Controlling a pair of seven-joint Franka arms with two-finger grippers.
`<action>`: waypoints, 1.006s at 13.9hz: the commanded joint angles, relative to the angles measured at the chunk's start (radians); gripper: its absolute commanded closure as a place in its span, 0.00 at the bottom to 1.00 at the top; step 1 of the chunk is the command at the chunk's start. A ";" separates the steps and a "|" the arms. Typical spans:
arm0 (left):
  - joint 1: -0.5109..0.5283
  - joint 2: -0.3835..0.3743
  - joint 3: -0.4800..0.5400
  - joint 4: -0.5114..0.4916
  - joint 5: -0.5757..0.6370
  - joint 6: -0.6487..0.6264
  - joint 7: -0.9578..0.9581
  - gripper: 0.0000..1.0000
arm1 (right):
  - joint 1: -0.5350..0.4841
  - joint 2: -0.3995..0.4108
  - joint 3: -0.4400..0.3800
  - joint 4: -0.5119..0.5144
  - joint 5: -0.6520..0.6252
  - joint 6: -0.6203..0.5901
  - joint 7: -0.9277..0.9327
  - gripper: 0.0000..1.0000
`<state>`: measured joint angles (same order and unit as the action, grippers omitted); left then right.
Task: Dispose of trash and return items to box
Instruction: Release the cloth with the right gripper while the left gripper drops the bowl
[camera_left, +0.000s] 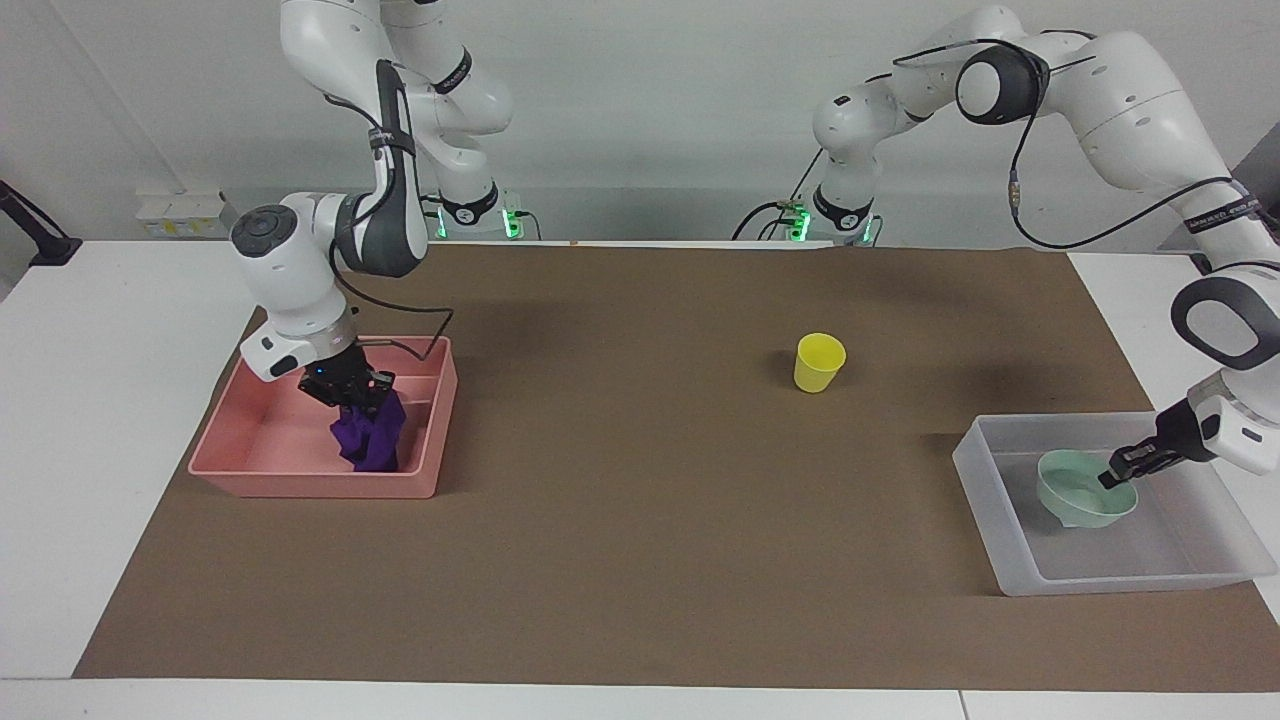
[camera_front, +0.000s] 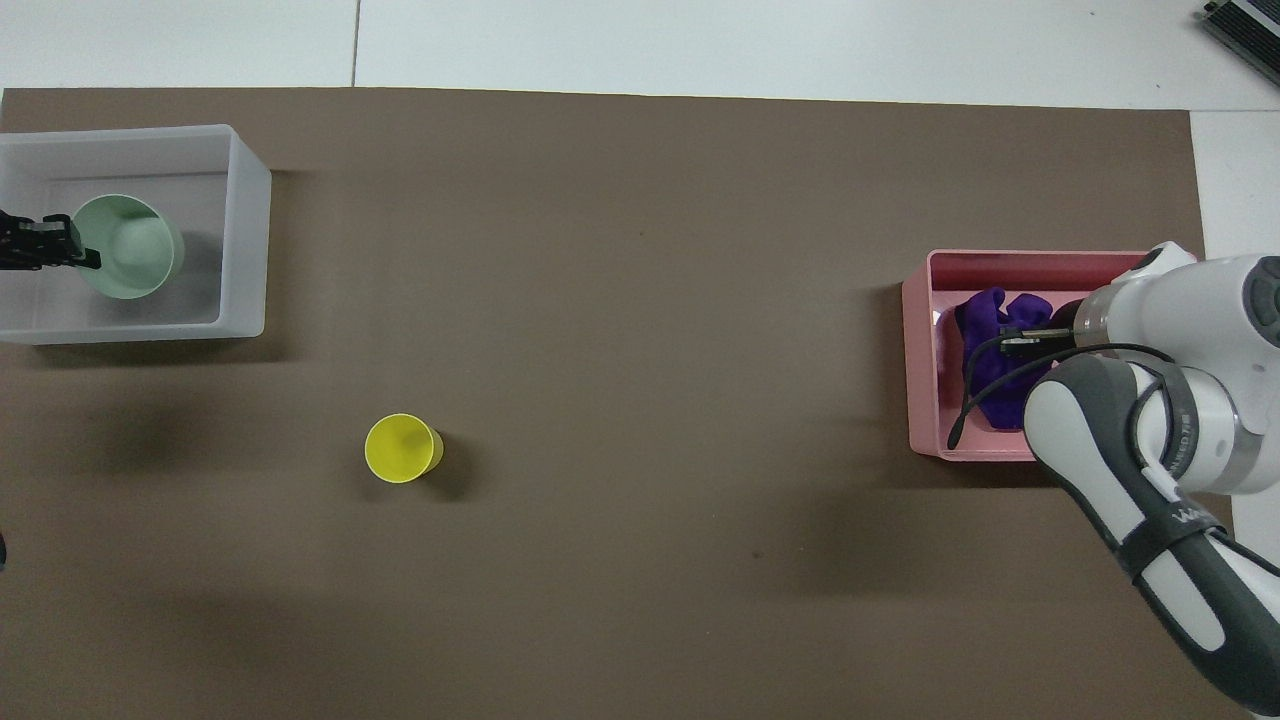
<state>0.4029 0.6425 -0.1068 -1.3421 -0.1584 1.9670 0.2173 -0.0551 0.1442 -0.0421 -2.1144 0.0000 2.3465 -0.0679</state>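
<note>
On the table (camera_left: 620, 560), 2 trays, 1 cup, 1 bowl and 1 wad of fabric are counted. The purple wad (camera_left: 368, 437) is being let go by the right claw (camera_left: 352, 395) inside the pink tray (camera_left: 300, 482) at the right arm's end. The mint-green bowl (camera_left: 1080, 495) is gripped at its rim by the left claw (camera_left: 1115, 478) and sits low inside the translucent box (camera_left: 1010, 560) at the left arm's end. The yellow cup (camera_left: 819, 362) stands upright alone on the brown mat (camera_left: 640, 520), between the 2 trays and nearer to the robots than the box.
</note>
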 joint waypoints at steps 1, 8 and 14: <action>-0.009 0.017 0.004 0.021 0.020 0.009 0.005 0.67 | -0.011 -0.017 0.013 -0.009 -0.012 0.013 0.028 0.00; -0.045 -0.079 0.002 0.031 0.028 -0.084 -0.006 0.00 | 0.060 -0.080 0.030 0.132 -0.037 -0.175 0.220 0.00; -0.198 -0.352 -0.004 -0.114 0.033 -0.438 -0.171 0.00 | 0.058 -0.155 0.030 0.333 -0.037 -0.478 0.217 0.00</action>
<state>0.2833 0.4102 -0.1229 -1.3148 -0.1484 1.5622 0.1233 0.0130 0.0052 -0.0206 -1.8272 -0.0233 1.9376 0.1365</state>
